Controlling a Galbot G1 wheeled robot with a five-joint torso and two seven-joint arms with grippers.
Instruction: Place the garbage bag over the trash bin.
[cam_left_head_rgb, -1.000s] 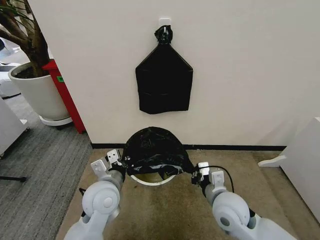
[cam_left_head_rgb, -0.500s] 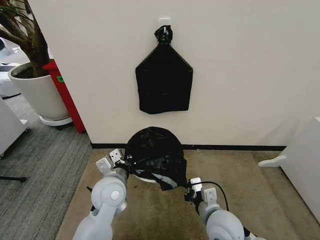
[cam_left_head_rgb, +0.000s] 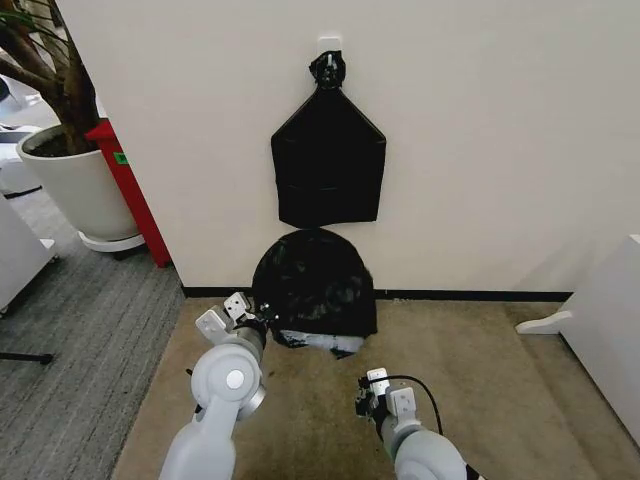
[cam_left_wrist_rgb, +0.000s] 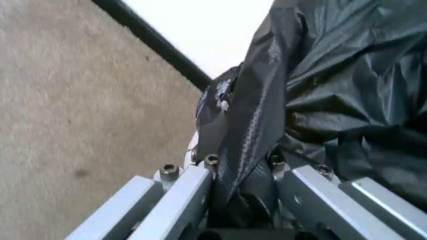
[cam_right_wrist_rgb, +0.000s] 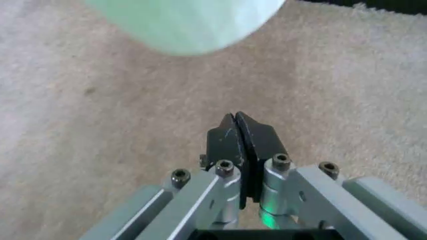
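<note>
Right in front of the left gripper (cam_left_head_rgb: 262, 322) sits the garbage bag (cam_left_head_rgb: 314, 285), thin, glossy and full of crinkles, domed up into a rounded hump against the cream wall (cam_left_head_rgb: 480, 150). That gripper is clamped on the bag's edge: in its wrist view a twisted fold of black plastic (cam_left_wrist_rgb: 313, 100) runs straight down between the two silver metal fingers (cam_left_wrist_rgb: 190, 192) and bunches up there. A tiny sliver of white, which looks like the trash bin (cam_left_wrist_rgb: 192, 150), peeks out just beside the pinched fold, with the bag draped over it. From the head view the bin is pretty much buried, only a pale shiny strip showing along the bag's lower edge on the side nearer the right arm.

The right gripper (cam_left_head_rgb: 372, 396) hangs lower and nearer the robot, well apart from the bag, over the short, nubby beige carpet (cam_left_head_rgb: 480, 380). Its black fingertips (cam_right_wrist_rgb: 230, 140) are pressed flat together with nothing between them. A blurry pale green-white rounded shape fills the far side of its wrist view; can't tell what that is.

Up the wall beyond both grippers, a smooth flat black bag bundle (cam_left_head_rgb: 328, 165) hangs from a white hook (cam_left_head_rgb: 329, 43) by its knotted top. Off past the left gripper there's a big round white planter (cam_left_head_rgb: 70, 185) with a tree, next to a red panel (cam_left_head_rgb: 128, 190), and grey ribbed carpet (cam_left_head_rgb: 80, 330).
</note>
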